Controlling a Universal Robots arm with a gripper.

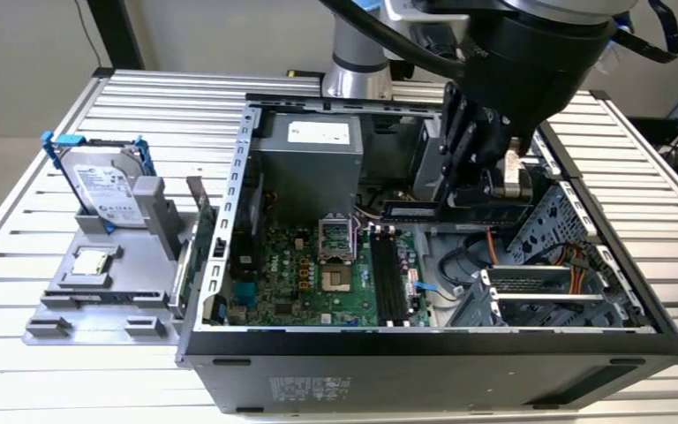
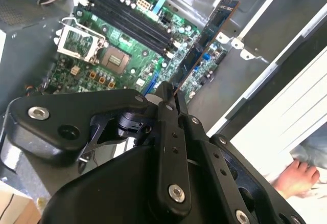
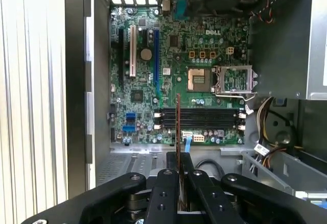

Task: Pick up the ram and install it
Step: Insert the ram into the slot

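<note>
Okay, status.
Gripper [image 3: 179, 155]: closed narrow around the middle of the ram, pinching its flat faces.
Ram [image 1: 457, 210]: held in the air inside the open computer case [image 1: 433, 340], above the motherboard [image 3: 153, 65], touching nothing else. Sits just to the exterior view's right of the slots' far end.
Slots [image 1: 388, 278]: four black ones, all empty.
Alignment: ram runs crosswise to the slots; my read is it needs turning parallel first.
Doing it well: keep the ram upright, centre it over one slot, push straight and evenly.
End clips: open or shut, cannot tell.
Risk: cables [image 1: 498, 252] beside the slots.
</note>
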